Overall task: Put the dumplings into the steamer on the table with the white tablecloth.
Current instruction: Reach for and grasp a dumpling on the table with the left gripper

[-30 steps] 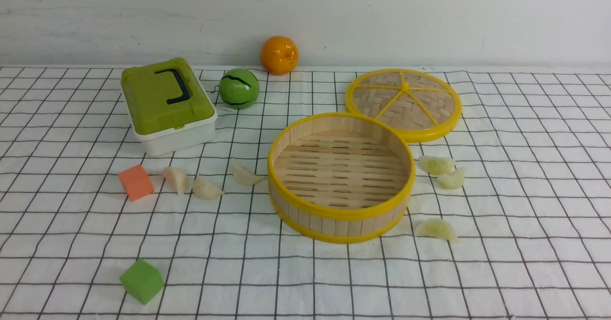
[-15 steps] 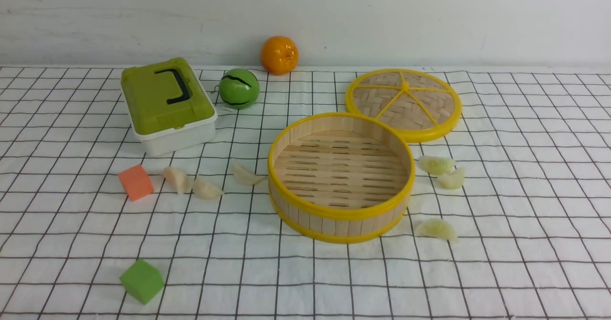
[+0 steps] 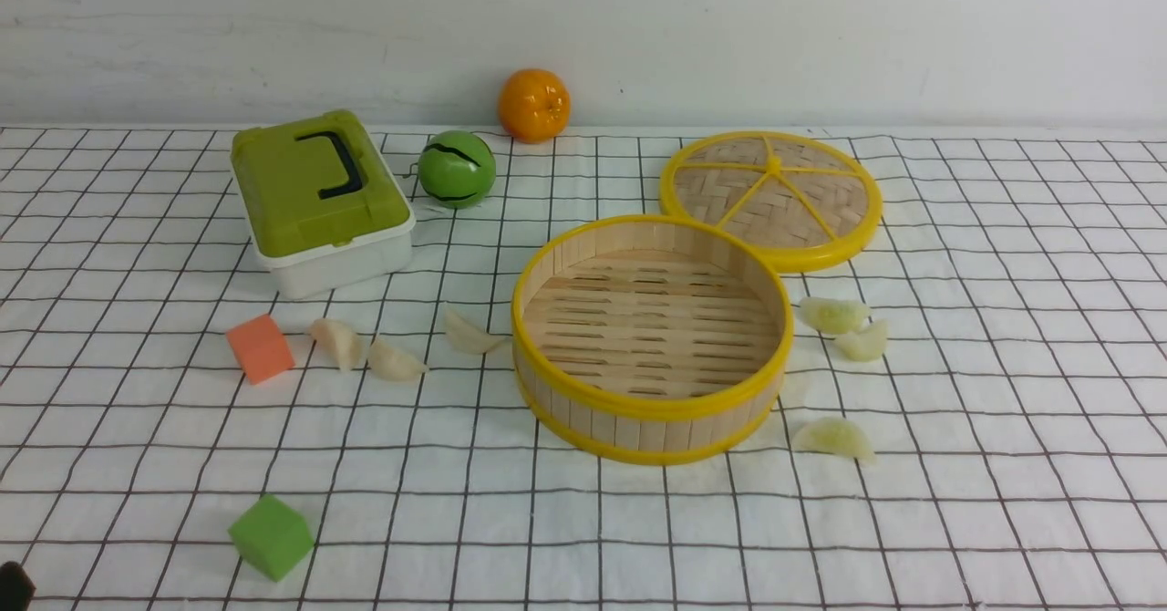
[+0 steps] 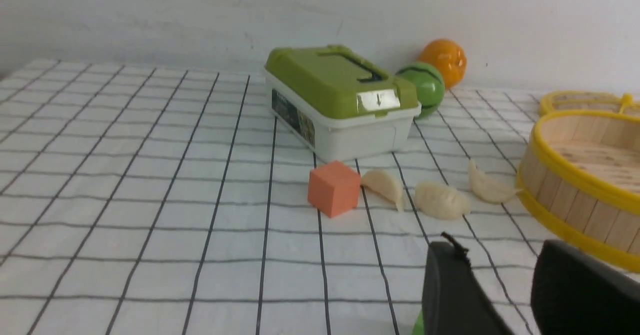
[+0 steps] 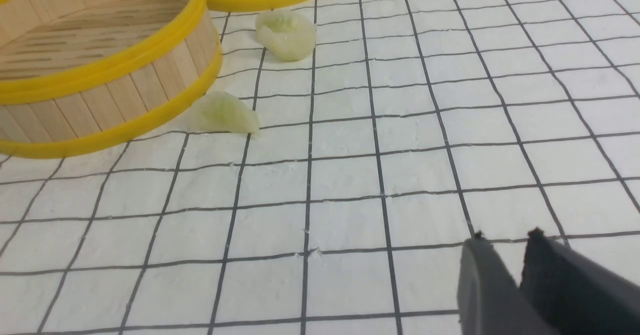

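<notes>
The left black two-fingered gripper (image 4: 497,249) is hovering with its fingers apart, gripping nothing, near three cream-white crescent toy dumplings (image 4: 440,201) that are lying beside an orange foam cube (image 4: 333,188). The right black gripper (image 5: 506,236) is holding its tips slightly apart, also gripping nothing, over the white grid-printed tablecloth (image 5: 350,175). Three pale yellow-green dumplings (image 3: 831,438) are lying just right of the round yellow-rimmed bamboo steamer (image 3: 652,406), with all six dumplings outside it.
</notes>
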